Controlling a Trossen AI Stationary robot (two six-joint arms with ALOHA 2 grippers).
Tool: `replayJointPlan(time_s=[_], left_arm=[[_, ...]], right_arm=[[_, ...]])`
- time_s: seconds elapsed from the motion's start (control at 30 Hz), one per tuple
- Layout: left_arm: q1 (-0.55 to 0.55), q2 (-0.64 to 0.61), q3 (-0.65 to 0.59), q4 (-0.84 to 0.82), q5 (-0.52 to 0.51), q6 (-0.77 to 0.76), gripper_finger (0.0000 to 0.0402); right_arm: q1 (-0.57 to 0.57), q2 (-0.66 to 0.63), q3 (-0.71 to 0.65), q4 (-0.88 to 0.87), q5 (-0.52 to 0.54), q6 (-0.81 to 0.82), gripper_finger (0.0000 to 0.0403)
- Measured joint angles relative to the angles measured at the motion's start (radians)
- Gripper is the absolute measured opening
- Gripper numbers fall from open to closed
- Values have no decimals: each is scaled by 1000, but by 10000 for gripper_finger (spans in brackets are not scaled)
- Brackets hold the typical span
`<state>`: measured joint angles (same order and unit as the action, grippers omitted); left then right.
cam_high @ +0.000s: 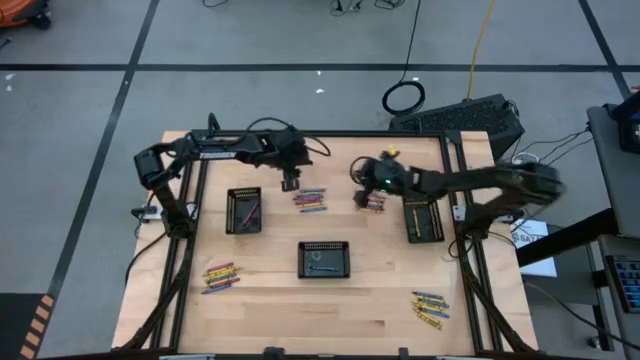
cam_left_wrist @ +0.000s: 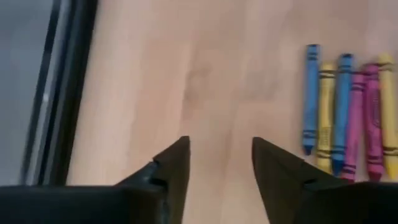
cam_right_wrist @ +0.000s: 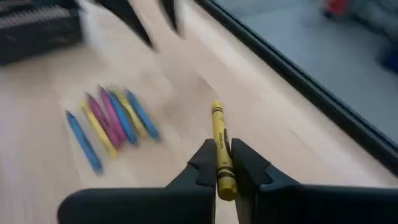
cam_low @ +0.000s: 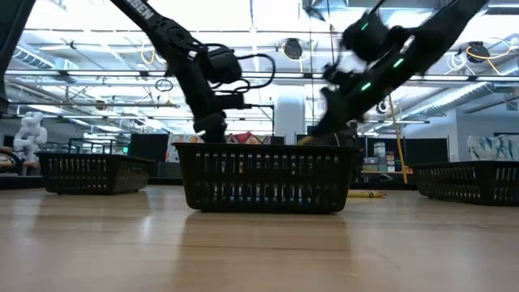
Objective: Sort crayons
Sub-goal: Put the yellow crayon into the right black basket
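My right gripper (cam_high: 360, 195) (cam_right_wrist: 222, 165) is shut on a yellow crayon (cam_right_wrist: 218, 140), above the table beside a small pile of crayons (cam_high: 375, 203) at the far right. My left gripper (cam_high: 290, 183) (cam_left_wrist: 221, 158) is open over bare wood, with nothing between its fingers. Next to it, a row of blue, yellow and pink crayons (cam_left_wrist: 345, 112) (cam_high: 310, 200) lies flat on the table. Further crayon piles lie near left (cam_high: 221, 277) and near right (cam_high: 430, 308). My right gripper pinches the yellow crayon between its two fingers (cam_right_wrist: 242, 168), on the half toward its blunt end (cam_right_wrist: 224, 177). The crayon lies along the fingers, and its pointed end (cam_right_wrist: 216, 111) sticks out forward past the fingertips. It looks lifted clear of the table.
Three black trays stand on the table: one at the left (cam_high: 244, 210), one in the middle toward the near edge (cam_high: 324, 259), one at the right (cam_high: 424, 220). A black frame rail (cam_left_wrist: 62, 93) edges the table. Bare wood lies along the near middle.
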<state>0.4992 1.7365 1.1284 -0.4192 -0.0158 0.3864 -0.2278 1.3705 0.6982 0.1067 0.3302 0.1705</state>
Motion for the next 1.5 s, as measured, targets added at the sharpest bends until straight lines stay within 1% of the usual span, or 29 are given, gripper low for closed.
replayJointPlan(time_s=[0.1,0.13,0.2,0.27,0.33,0.4,0.47,0.5,0.6,0.73,0.83,0.9,0.97,1.03,1.1,1.13,1.17,1.27,1.3,1.4,1.43,1.5], left_arm=[[14,-80,-128,93,-3,-68,180],[7,-115,-179,158,0,-77,181],[-16,-189,-286,290,10,-97,182],[-43,-264,-385,411,13,-137,182],[-76,-342,-462,507,10,-198,182],[-118,-420,-522,597,12,-242,182],[-159,-492,-569,641,13,-248,182],[-178,-526,-583,658,13,-248,182],[-237,-623,-610,676,6,-251,182],[-300,-717,-631,664,-34,-250,183],[-330,-771,-630,624,-49,-250,183],[-344,-789,-630,608,-53,-251,183],[-359,-803,-631,576,-57,-265,183],[-376,-803,-631,576,-57,-285,183],[-396,-802,-631,566,-57,-302,183],[-407,-801,-631,566,-57,-303,183],[-421,-800,-631,569,-57,-303,183],[-462,-798,-631,573,-57,-303,183],[-475,-798,-631,578,-63,-303,183],[-511,-798,-631,580,-77,-302,183],[-521,-798,-631,581,-79,-302,183],[-541,-798,-631,581,-79,-302,183]], right_arm=[[117,-181,0,-334,128,260,2],[161,-231,0,-447,162,367,2],[246,-311,-1,-655,194,598,2],[314,-361,-2,-823,190,811,1],[373,-381,-2,-967,160,989,1],[410,-382,-2,-1099,120,1120,1],[432,-366,-2,-1226,84,1249,1],[441,-358,-3,-1255,65,1294,1],[455,-332,-2,-1234,76,1308,2],[465,-314,0,-1118,114,1242,5],[484,-315,56,-1145,114,1241,6],[502,-313,126,-1203,66,1272,4],[519,-297,208,-1305,-10,1315,3],[535,-265,295,-1433,-75,1368,3],[547,-216,379,-1611,-134,1434,2],[551,-192,410,-1681,-149,1464,2],[556,-172,425,-1686,-147,1477,2],[558,-151,396,-1580,-57,1439,2],[553,-131,376,-1570,-45,1437,2],[523,-67,296,-1683,-102,1468,2],[518,-54,272,-1687,-102,1487,2],[516,-55,220,-1633,-57,1493,3]])
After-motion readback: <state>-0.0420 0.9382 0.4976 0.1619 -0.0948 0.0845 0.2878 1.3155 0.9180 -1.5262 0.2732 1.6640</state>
